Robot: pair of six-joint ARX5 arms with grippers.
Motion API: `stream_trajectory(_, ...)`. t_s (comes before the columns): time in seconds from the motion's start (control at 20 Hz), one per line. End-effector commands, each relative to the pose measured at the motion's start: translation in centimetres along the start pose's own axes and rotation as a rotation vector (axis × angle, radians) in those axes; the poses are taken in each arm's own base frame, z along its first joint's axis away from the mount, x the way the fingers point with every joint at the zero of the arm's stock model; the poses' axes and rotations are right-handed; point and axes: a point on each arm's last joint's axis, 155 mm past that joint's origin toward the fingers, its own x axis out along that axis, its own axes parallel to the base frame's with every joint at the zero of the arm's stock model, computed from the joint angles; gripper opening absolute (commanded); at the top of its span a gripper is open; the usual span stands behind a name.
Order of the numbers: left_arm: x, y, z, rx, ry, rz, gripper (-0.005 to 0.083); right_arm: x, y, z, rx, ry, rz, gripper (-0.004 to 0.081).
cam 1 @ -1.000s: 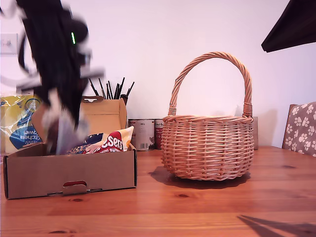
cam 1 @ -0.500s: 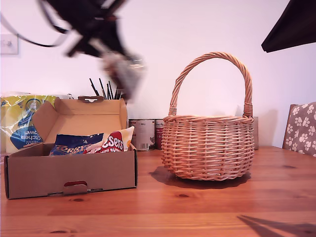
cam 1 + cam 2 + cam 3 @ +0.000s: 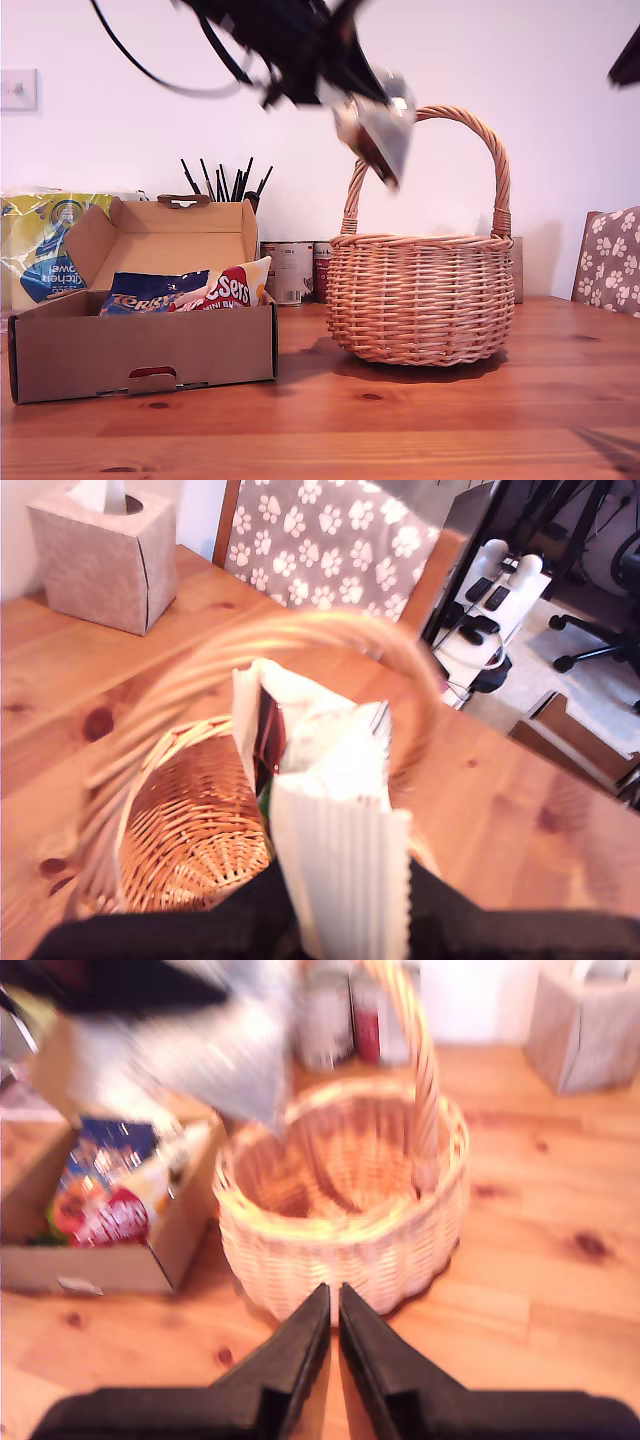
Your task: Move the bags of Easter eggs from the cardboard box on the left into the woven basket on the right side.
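Carried up out of the cardboard box (image 3: 140, 345) over the last second, the white bag (image 3: 378, 132) now hangs high beside the woven basket's (image 3: 420, 295) arched handle (image 3: 470, 125), on the handle's side toward the exterior view's left. My first gripper (image 3: 335, 905) is clamped on the bag's crimped top edge, and its wrist view looks past the bag straight down into the basket's bare bottom. Two more bags lie in the box: the blue Terry's bag (image 3: 150, 292) and the red-white-yellow bag (image 3: 232, 285).

I judge this the carry step for one bag, nearly at release. Next, the bag needs to sit squarely over the basket's mouth, clear of the handle, before the jaws part.

The handle arch is the main edge to mind; the bag hangs very near it. Above the rim there is open room either side of the arch.

My second gripper (image 3: 334, 1305) waits, its jaws nearly together and holding nothing, on the near side of the basket over bare wooden table (image 3: 400, 420).
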Motion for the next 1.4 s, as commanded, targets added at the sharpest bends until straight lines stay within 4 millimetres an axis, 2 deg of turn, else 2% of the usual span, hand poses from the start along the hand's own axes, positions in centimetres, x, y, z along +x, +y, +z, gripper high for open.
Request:
stream_trajectory(0.0, 2.2, 0.0, -1.6, 0.011, 0.010, -0.015, -0.0015, 0.2, -0.2, -1.1, 0.001, 0.021, -0.006, -0.0010)
stream_trajectory(0.15, 3.9, -0.1, -2.3, 0.029, -0.001, -0.021, -0.0001, 0.2, -0.2, -1.3, 0.001, 0.029, -0.005, -0.0010)
stream_trajectory(0.25, 4.1, -0.5, -2.1, 0.090, -0.011, -0.018, 0.0103, 0.1, -0.1, -1.6, 0.003, 0.040, 0.000, -0.0010)
stream_trajectory(0.3, 4.1, -0.8, -2.0, 0.111, -0.016, -0.022, 0.0195, 0.1, -0.1, -1.6, 0.004, 0.041, 0.000, -0.0010)
stream_trajectory(0.4, 4.2, -0.9, -1.9, 0.139, -0.020, -0.025, 0.0524, 0.1, -0.1, -1.6, 0.004, 0.041, 0.002, -0.0010)
stream_trajectory(0.45, 4.2, -1.0, -2.0, 0.139, -0.018, -0.027, 0.0592, 0.1, 0.0, -1.6, 0.004, 0.042, 0.003, -0.0010)
stream_trajectory(0.5, 4.3, -1.2, -2.0, 0.139, -0.015, -0.030, 0.0567, 0.1, -0.1, -1.8, 0.003, 0.048, 0.002, -0.0010)
stream_trajectory(0.55, 4.2, -1.3, -2.0, 0.139, -0.015, -0.031, 0.0503, 0.2, -0.1, -1.9, 0.000, 0.056, -0.001, -0.0010)
stream_trajectory(0.65, 3.6, -1.6, -1.8, 0.137, -0.006, -0.035, 0.0290, 0.2, -0.2, -2.3, -0.001, 0.071, -0.004, -0.0010)
stream_trajectory(0.75, 2.4, -2.1, -1.7, 0.160, 0.018, -0.038, 0.0030, 0.1, -0.2, -2.6, -0.001, 0.083, -0.005, -0.0010)
stream_trajectory(0.8, 1.7, -2.1, -2.0, 0.173, 0.043, -0.033, -0.0021, 0.1, -0.2, -2.6, -0.001, 0.083, -0.005, -0.0010)
stream_trajectory(0.95, -0.4, -1.9, -2.9, 0.165, 0.121, 0.010, -0.0020, 0.2, -0.2, -2.6, -0.001, 0.082, -0.004, -0.0010)
stream_trajectory(1.1, -2.2, -1.4, -2.7, 0.170, 0.146, 0.056, -0.0020, 0.2, -0.1, -2.0, 0.000, 0.060, 0.000, -0.0010)
stream_trajectory(1.35, -5.5, 0.2, -2.7, 0.144, 0.163, 0.112, -0.0020, 0.2, 1.6, -1.4, 0.001, 0.039, 0.093, -0.0010)
